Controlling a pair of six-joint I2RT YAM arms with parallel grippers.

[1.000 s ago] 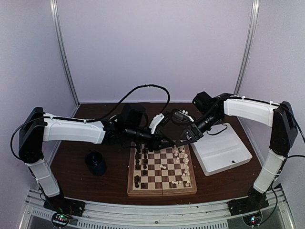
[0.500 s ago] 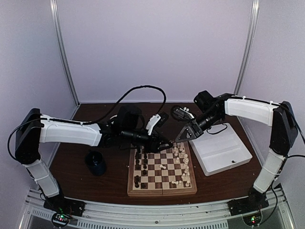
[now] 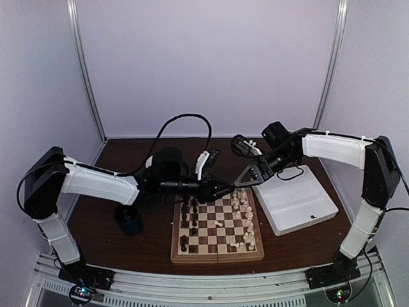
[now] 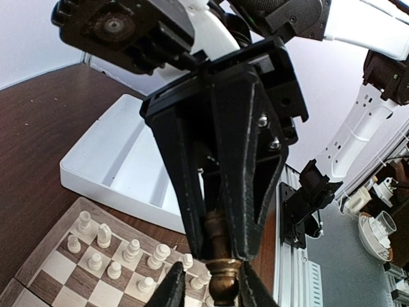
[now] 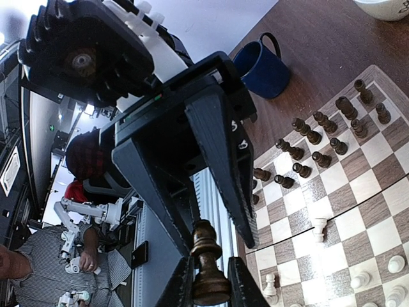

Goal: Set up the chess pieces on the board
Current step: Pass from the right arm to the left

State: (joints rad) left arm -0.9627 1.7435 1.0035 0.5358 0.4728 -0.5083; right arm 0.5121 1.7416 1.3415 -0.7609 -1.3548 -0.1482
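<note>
From above, the two arms meet over the far edge of the board, but the fingertips are too small there to read. The wrist cameras show more. The right pincer is closed on a dark chessman, its tips pressed against the piece's lower body. The left pincer stands slackened around the same piece, with a sliver of space beside one tip. The chessman hangs in the air between both pincers, above the board's far rim. On the board, the dark pieces stand along the left files and the pale pieces along the right. One pale piece sits alone near the middle. The right wrist view alone shows the blue mug with its handle. Its contents are hidden in every view. The white tray rests on the bench just right of the board. The top view shows a small dark thing in it, too tiny to identify.
</note>
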